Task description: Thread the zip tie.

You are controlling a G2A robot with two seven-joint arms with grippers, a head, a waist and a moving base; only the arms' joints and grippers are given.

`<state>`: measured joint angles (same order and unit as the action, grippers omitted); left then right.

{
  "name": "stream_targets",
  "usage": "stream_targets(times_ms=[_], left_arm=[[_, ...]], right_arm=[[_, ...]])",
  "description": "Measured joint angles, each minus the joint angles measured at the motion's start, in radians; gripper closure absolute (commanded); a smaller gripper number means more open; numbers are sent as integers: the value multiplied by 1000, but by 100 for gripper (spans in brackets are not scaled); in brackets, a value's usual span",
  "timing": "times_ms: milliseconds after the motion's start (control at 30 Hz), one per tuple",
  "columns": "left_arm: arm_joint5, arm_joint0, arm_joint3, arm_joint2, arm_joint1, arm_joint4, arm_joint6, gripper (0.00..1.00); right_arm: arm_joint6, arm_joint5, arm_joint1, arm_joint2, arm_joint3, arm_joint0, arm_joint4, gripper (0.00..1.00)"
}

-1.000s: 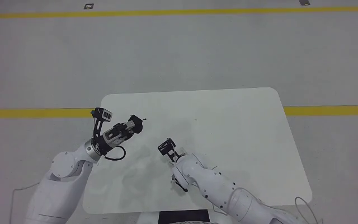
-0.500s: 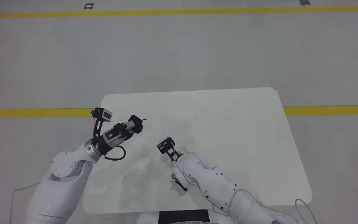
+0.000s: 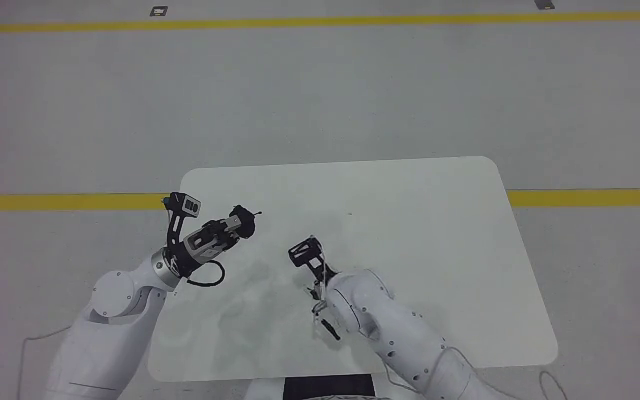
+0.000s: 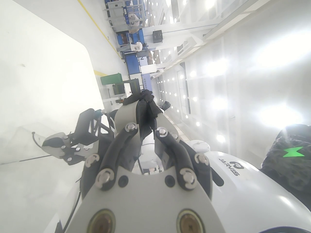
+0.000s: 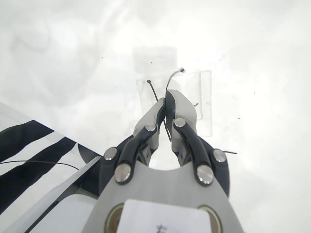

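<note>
While beside zip tie [image 5: 173, 74], clear plate [image 5: 204, 98]

Zip tie [image 5: 153, 91] in right gripper [image 5: 165, 100]

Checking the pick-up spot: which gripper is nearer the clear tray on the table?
Right. The right gripper is right at the clear tray, shut on a zip tie. The left gripper is farther off, near the table's left edge.

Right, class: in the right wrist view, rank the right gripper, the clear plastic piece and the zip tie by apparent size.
1. right gripper (nearest the camera)
2. clear plastic piece
3. zip tie
</note>
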<state>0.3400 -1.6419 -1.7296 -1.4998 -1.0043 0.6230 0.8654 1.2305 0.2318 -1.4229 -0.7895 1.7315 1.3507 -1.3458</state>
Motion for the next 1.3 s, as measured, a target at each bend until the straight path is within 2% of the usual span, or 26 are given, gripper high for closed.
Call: stream_targets(times_ms=[333,500,900,1000,1233,1300], left_arm=[[0,0,0,0,0,0,0,100],[0,0,0,0,0,0,0,100],[0,0,0,0,0,0,0,100],[0,0,0,0,0,0,0,100],[0,0,0,0,0,0,0,100],[0,0,0,0,0,0,0,100]], right_arm=[[-106,-22,22,-136,68,92,127,100],[-165,-25,27,-177,82,126,185,100],[-309,-70,38,-246,100,179,328,100],[-339,-89,40,-273,106,192,401,100],[-390,-213,49,-391,75,221,742,100],[-386,-233,50,-402,68,221,791,100]])
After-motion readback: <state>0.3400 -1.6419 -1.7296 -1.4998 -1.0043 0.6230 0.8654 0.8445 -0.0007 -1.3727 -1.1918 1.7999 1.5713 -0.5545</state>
